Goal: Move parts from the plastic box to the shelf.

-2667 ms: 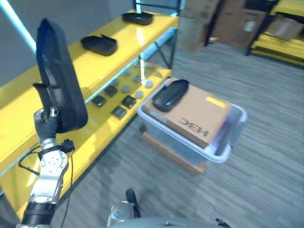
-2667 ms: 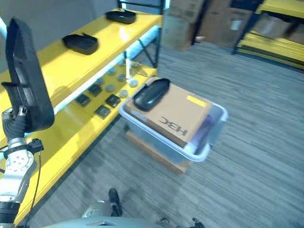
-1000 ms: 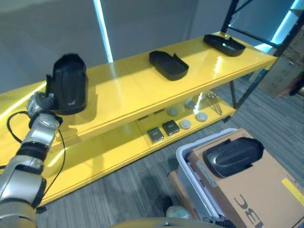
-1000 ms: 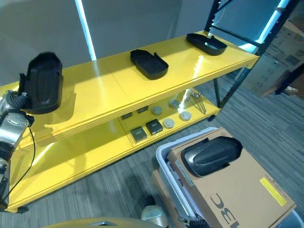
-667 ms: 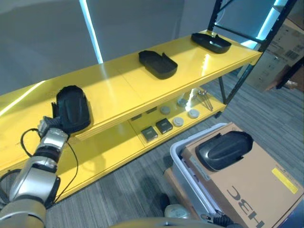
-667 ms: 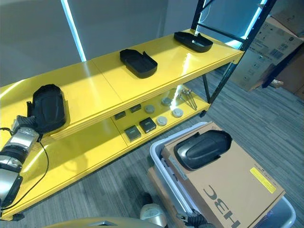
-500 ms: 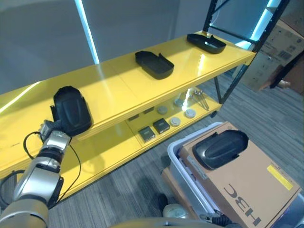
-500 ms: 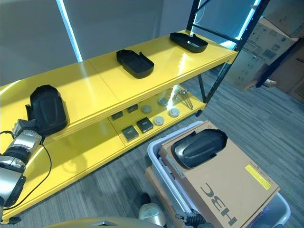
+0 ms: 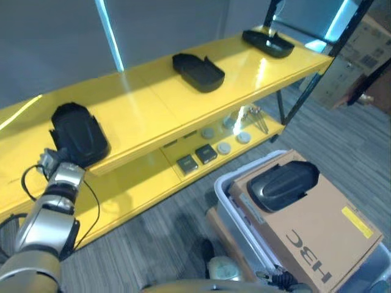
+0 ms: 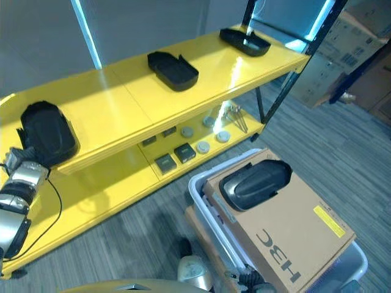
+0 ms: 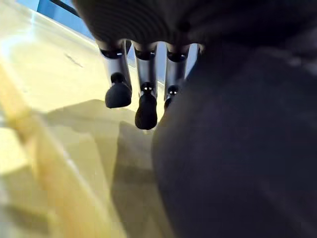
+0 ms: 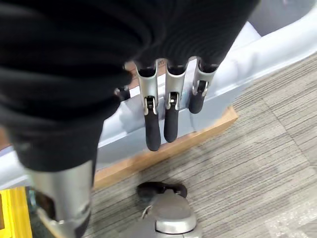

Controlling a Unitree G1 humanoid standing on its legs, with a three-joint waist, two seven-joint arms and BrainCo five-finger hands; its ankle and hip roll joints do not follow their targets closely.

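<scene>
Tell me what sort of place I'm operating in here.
Probably a warehouse or stockroom: a long yellow shelf with black moulded parts, stacked cardboard cartons by dark racking, and a plastic box on grey carpet.

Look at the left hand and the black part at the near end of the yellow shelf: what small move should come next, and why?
Probably open the left hand's fingers to let go of the black part. That part lies on the top board of the yellow shelf like the two others further along, so placing looks done, but the hand's fingers are still closed on its edge. Another part waits on the cardboard in the plastic box.
</scene>
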